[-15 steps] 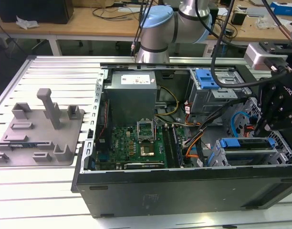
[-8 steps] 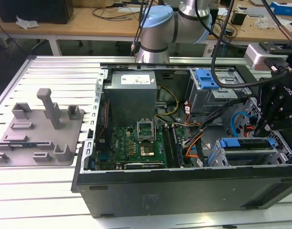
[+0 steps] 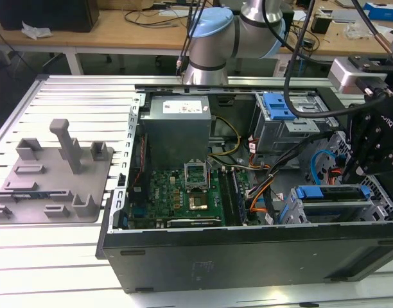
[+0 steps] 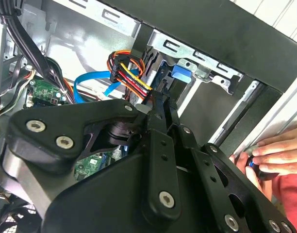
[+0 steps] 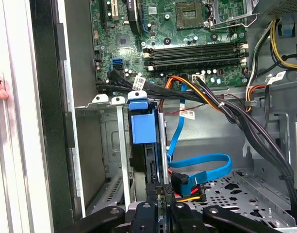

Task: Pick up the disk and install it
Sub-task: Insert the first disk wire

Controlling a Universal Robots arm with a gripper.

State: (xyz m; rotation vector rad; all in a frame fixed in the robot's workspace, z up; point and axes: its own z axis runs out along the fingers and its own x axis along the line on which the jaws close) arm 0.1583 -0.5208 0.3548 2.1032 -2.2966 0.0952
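blue-framed disk [image 5: 142, 127] edge-on in bay [image 5: 107, 145] — claw [image 5: 161, 190] narrow, tips at its end

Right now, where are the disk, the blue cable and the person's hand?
disk [image 5: 142, 128], first wrist view, on its blue bracket's face.
blue cable [image 5: 206, 159], first wrist view, on the flat loop.
hand [image 4: 278, 149], second wrist view, on the fingers.
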